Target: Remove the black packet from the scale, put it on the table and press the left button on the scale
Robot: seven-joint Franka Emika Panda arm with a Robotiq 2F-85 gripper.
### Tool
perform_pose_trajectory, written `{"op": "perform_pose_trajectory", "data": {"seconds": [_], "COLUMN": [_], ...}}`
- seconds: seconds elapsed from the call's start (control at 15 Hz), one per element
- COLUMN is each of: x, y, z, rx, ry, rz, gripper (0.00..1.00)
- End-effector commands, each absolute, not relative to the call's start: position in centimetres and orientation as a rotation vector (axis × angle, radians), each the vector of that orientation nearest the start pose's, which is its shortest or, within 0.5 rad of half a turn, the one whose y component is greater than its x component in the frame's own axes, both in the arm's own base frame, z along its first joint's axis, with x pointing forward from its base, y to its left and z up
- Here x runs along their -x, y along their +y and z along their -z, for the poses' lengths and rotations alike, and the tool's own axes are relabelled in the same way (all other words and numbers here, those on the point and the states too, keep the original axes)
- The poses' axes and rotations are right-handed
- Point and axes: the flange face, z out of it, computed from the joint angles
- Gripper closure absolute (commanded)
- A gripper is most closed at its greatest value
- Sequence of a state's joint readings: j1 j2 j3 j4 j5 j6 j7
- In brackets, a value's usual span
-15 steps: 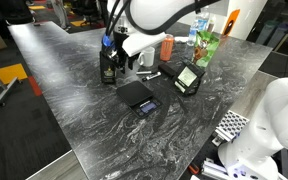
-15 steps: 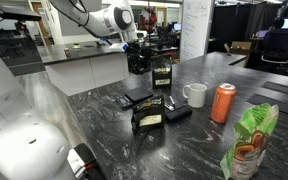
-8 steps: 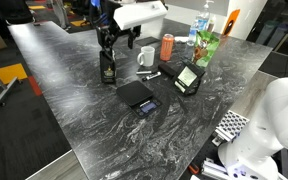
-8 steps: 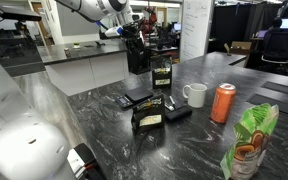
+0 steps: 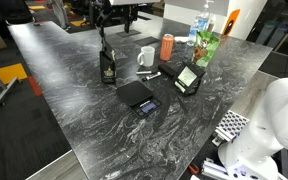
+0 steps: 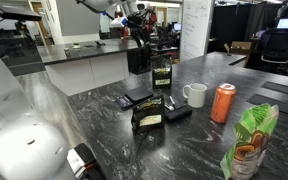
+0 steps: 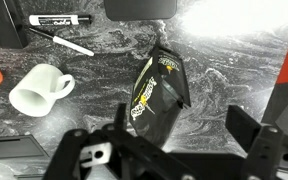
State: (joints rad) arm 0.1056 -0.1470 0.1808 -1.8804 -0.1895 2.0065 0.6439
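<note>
The black packet (image 5: 189, 77) (image 6: 147, 116), with its pale front panel, stands on the marbled table (image 5: 84, 100), beside the scale and not on it. In both exterior views the flat black scale (image 5: 135, 94) (image 6: 137, 99) is bare, its small display facing the table's edge. My gripper (image 5: 108, 28) (image 6: 139, 22) (image 7: 184, 140) hangs open, high over the far part of the table. Nothing is between its fingers. Directly below it stands a taller black bag with a gold label (image 7: 156, 92) (image 5: 108, 68) (image 6: 162, 73), free of the fingers.
A white mug (image 5: 146, 57) (image 7: 39, 88), an orange can (image 5: 167, 46) (image 6: 224, 102) and a green packet (image 5: 206, 45) (image 6: 249, 140) stand near the scale. A marker (image 7: 59, 22) lies by the mug. Part of a white robot body (image 5: 269, 125) fills the near corner.
My gripper opened, let go of the tall gold-label bag and rose straight up. The bag stays standing on the table. Packet and scale have not moved.
</note>
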Motion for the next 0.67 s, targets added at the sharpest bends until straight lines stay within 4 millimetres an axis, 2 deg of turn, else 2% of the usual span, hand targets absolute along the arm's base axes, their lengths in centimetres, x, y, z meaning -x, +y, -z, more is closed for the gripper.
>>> {"op": "perform_pose_trajectory", "data": {"seconds": [0.0, 0.4, 0.6], "x": [-52.8, -55.4, -57.3], "y": [14.6, 12.2, 11.2], "z": [-60.4, -63.0, -63.4], "rx": [3.034, 2.759, 2.661], "ry": [0.536, 0.979, 1.158], "rz": [0.564, 0.563, 0.523], "gripper": [0.00, 0.00, 0.00]}}
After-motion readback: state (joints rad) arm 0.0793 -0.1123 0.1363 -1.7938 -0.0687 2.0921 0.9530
